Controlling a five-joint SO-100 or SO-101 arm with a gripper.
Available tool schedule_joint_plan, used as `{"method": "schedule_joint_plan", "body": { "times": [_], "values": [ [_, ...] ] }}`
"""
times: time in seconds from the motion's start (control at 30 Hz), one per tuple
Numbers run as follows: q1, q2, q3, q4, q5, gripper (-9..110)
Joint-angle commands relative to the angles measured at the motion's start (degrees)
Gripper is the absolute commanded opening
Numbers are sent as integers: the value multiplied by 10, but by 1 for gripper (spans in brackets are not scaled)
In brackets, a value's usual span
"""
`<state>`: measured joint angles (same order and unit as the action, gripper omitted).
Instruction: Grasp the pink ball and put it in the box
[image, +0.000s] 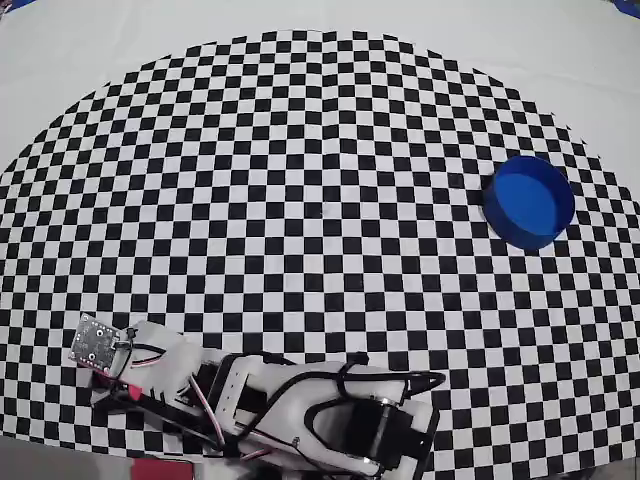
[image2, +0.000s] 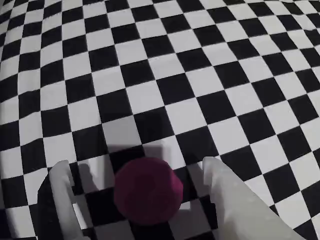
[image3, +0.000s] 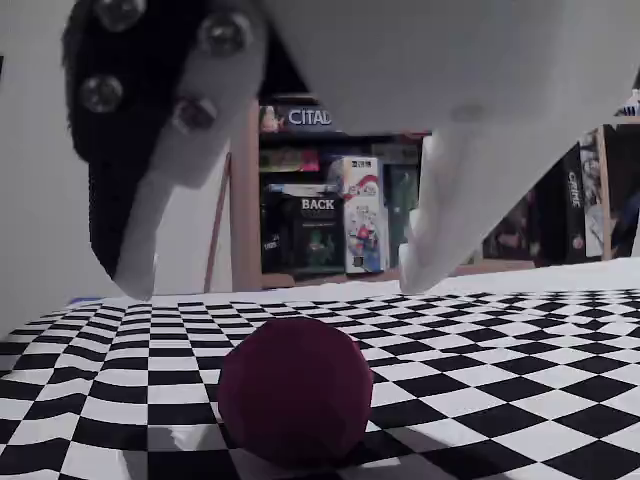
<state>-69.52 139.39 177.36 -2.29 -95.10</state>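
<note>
Resting on checkered counter (image2: 165, 60), pink ball (image2: 148, 190) lies between claw (image2: 137, 172) fingers; round, no long axis, no facing. Claw spread wide, fingers (image3: 140, 250) hanging above ball, not touching in fixed view. Box (image: 529, 201) stands upright, mouth up, well apart at right edge in overhead view.

My arm (image: 300, 410) lies along bottom edge of frame, white body with black cables, folded low. My wrist end points toward lower left, small grey circuit board (image: 97, 342) at its tip. Jaws hidden beneath arm. Checkered cloth (image: 300, 200) fills most of frame. Blue box (image: 528, 201) sits at right, upper middle, well apart from arm.
</note>
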Motion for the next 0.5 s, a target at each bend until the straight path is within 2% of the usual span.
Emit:
{"method": "schedule_joint_plan", "body": {
  "times": [0.0, 0.47],
  "values": [
    [4, -6, 4, 2, -4, 30],
    [15, -25, 4, -10, -5, 30]
  ]
}}
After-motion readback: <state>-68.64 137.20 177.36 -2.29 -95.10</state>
